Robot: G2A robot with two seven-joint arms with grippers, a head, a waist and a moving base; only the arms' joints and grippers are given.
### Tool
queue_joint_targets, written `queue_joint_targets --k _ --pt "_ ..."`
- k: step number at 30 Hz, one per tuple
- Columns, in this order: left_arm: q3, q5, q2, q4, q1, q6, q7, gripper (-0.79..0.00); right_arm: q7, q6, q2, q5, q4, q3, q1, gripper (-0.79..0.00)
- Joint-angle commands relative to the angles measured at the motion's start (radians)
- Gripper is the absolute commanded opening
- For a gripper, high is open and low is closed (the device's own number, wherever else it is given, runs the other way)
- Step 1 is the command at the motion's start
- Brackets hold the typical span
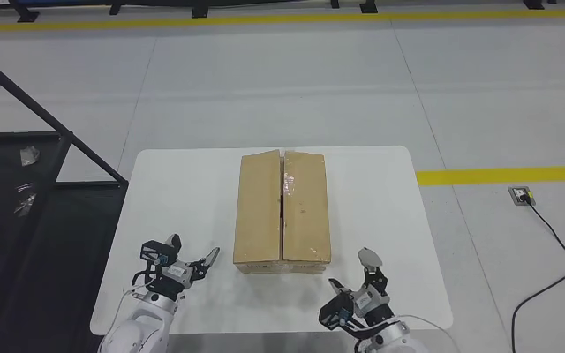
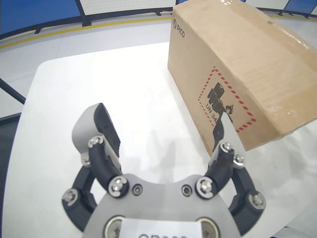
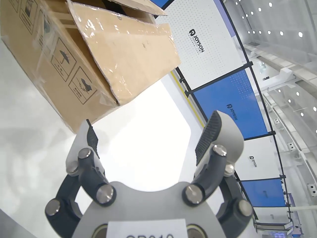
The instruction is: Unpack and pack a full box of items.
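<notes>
Two grippers, both empty. The left gripper (image 1: 194,249) sits off the box's (image 1: 282,207) near left corner with its jaws spread wide, gripping nothing and clear of the cardboard. The right gripper (image 1: 353,272) is off the box's near right corner in the same state: jaws wide, no contact.

The box stands mid-bench (image 1: 177,194), long side running away from the robot. Its top flaps are folded over and meet at a centre seam (image 1: 282,190). In the right wrist view the flap (image 3: 123,50) on that side is sprung up, not sealed.

Handling guess:
- Corrugated walls are stiff; flaps hinge at the crease.
- Glossy tape patches are likely slippery.
- A full box is probably heavy, so don't lift it by a flap.
- Pinch the flap's free edge at the seam, off the tape, and fold it outward.
</notes>
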Motion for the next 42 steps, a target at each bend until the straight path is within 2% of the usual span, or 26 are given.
queue_joint_targets --k 1,8,19,42 --pt "0.015 0.002 -0.002 0.007 -0.011 0.004 -0.008 0.0 0.058 0.009 -0.005 -0.224 -0.008 -0.048 0.011 0.0" --pt "0.071 0.007 -0.012 0.021 -0.035 0.016 -0.016 0.0 0.179 0.041 -0.035 -0.39 0.012 -0.168 0.086 0.0" --pt "0.118 0.028 -0.022 0.03 -0.043 0.025 -0.004 0.0 0.218 0.003 -0.078 -0.389 0.08 -0.26 0.207 0.0" --pt "0.15 0.073 -0.027 0.02 -0.043 -0.018 0.003 0.0 0.242 0.019 -0.12 -0.349 0.111 -0.252 0.236 0.0"
